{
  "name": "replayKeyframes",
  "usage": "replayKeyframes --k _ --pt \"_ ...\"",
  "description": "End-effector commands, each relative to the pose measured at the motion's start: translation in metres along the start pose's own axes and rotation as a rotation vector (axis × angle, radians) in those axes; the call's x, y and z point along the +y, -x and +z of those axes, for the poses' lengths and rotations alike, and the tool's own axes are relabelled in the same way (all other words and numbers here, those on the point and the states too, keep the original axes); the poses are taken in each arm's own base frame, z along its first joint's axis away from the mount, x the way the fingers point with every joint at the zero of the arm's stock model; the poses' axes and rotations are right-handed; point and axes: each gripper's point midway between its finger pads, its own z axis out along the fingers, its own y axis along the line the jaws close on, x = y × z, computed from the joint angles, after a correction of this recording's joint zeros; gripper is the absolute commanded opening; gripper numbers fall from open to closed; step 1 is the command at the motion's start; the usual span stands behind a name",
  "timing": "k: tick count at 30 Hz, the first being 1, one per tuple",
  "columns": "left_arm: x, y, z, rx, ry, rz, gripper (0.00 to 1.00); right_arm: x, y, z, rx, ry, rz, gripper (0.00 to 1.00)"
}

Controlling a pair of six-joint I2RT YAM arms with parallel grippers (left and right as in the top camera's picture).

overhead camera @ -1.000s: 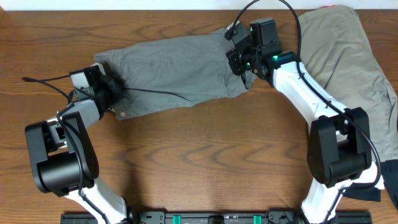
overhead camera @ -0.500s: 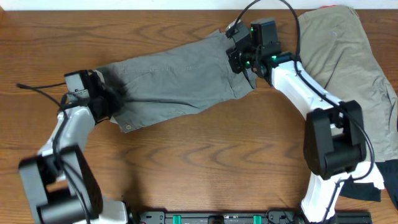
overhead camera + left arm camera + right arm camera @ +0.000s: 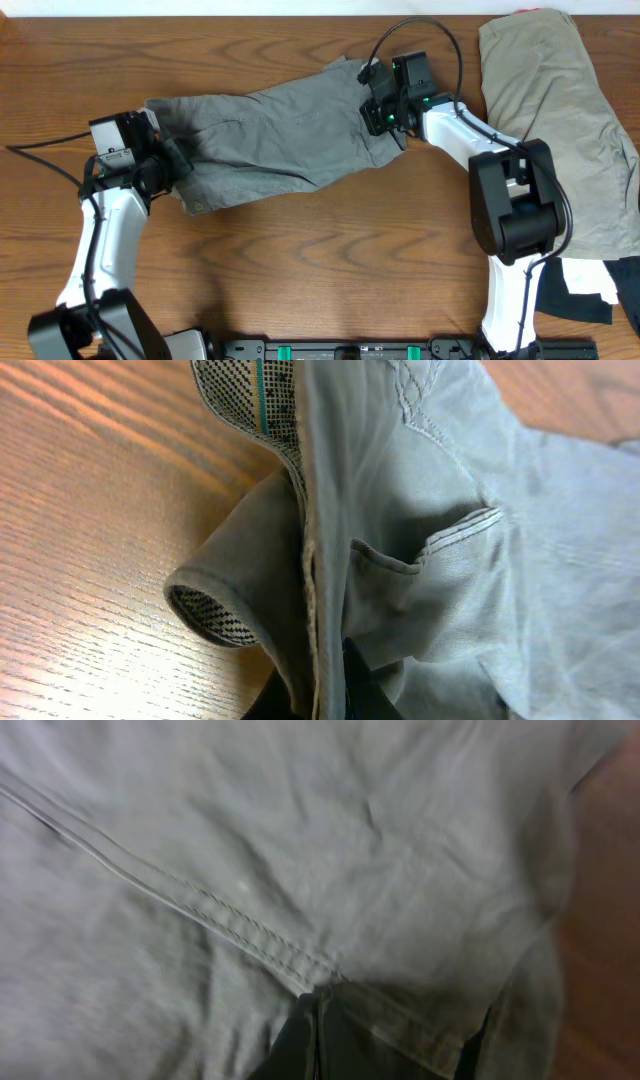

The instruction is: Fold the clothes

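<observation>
Grey shorts (image 3: 270,135) lie spread across a wooden table (image 3: 320,260). The left gripper (image 3: 172,160) is clamped tight on their waistband end, and the right gripper (image 3: 388,122) is clamped on the opposite end. Khaki shorts (image 3: 555,110) lie at the far right

The overhead view is bright, even and sharp, with only faint, soft shadows on the wooden table (image 3: 300,260). In the left wrist view warm glare streaks the wood at upper left; the grey shorts (image 3: 520,540) are crisp. The right wrist view is dimmer, soft-focused, darkest at bottom centre.
</observation>
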Motion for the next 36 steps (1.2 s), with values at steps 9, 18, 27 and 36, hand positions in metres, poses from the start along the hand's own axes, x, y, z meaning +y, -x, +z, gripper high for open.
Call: replayKeyframes --k 9,18,27,36 --pt "-0.084 0.027 -0.03 -0.144 -0.222 0.084 0.06 -0.001 -0.061 0.039 0.163 0.041 0.096 0.01" --pt "-0.18 0.018 -0.022 -0.258 -0.334 0.223 0.06 0.0 -0.071 0.042 0.193 0.049 0.122 0.01" --pt "-0.253 -0.026 0.038 -0.248 -0.454 0.277 0.06 0.003 -0.076 0.041 0.21 0.063 0.131 0.01" --pt "-0.29 -0.057 0.079 -0.257 -0.571 0.254 0.06 0.003 -0.076 0.041 0.21 0.062 0.131 0.01"
